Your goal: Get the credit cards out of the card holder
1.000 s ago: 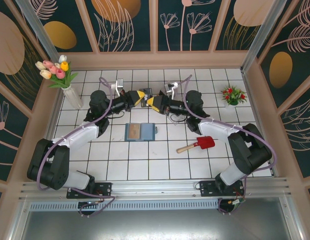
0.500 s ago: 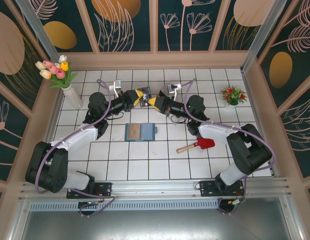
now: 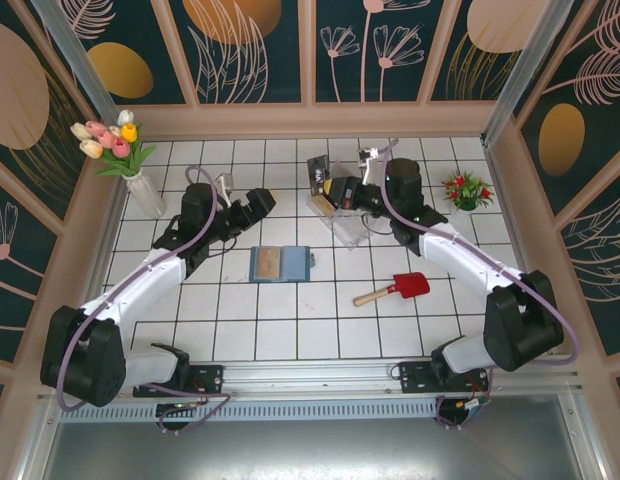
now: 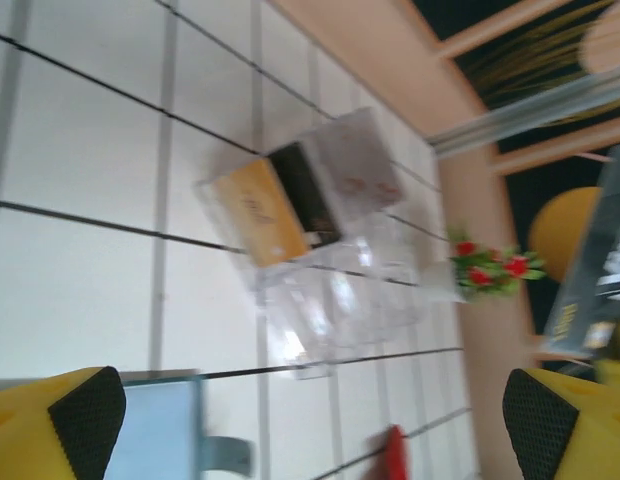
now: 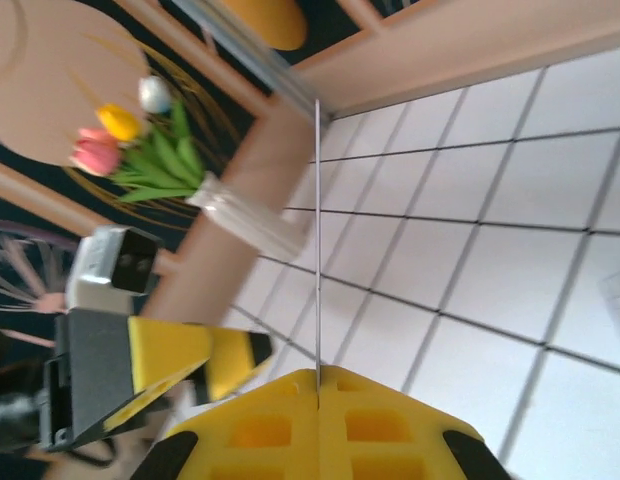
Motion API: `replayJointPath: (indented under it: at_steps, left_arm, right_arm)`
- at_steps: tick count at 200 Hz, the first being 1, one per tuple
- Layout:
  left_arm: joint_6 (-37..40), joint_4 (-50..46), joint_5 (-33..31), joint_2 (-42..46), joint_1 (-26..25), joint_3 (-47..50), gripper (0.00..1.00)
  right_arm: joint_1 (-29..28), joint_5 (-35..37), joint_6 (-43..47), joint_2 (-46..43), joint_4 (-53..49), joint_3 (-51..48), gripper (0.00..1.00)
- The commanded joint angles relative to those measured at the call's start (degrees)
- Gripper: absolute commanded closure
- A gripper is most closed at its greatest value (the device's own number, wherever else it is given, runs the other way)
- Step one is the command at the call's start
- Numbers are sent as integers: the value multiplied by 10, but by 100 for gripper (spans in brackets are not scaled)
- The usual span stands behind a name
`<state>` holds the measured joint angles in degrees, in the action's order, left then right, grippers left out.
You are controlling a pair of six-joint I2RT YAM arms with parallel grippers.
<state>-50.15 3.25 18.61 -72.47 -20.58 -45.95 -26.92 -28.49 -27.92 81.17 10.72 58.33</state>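
**Item 1, right gripper** (image 3: 321, 186): we record it clamped on the dark grey card (image 3: 314, 177). The card is tilted face up above the clear box (image 3: 348, 228), well apart from the card holder (image 3: 293, 264).

**Item 2, left gripper** (image 3: 258, 201): jaws spread wide with nothing between them. It hovers beyond the holder's far edge, not touching it.

**Item 3, card holder:** a slate-blue bifold, matte and soft-looking, with a small side tab. It lies open and flat on the white tiles (image 3: 290, 330) near the middle of the floor. The tan card (image 3: 267, 263) sits in its left half.

**Handling note:** we judge the step in hand to be setting the dark card aside.
- **Dark card:** it looks thin, stiff and slick. We would bring it low and level before letting go, so it neither skids nor bounces off the box's hard, glossy walls.
- **Tan card:** we would pin the limp holder with one gripper. Then we would slide the card out along its pocket rather than lift it.
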Motion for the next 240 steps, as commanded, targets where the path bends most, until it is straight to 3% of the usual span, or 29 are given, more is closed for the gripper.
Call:
replayJointPath:
  at_steps: [1,50,88,176,240]
  left_arm:
    - [89,-121,-85,21,4,-37,1]
    - [129,-163,-148,42,5,-44,1]
    - [135,-164,-135,38,5,-36,2]
    - [139,-150,-108,28,5,-23,1]
    - [140,-155,-107,20,5,-25,2]
  right_arm:
    - [1,85,195,12,-183,60,100]
    - [1,147,320,115,-269,158,100]
    - [0,161,384,186,-283,212,100]
    - [-2,183,444,306,-377,347,100]
    - [-12,221,449,337,-408,374,100]
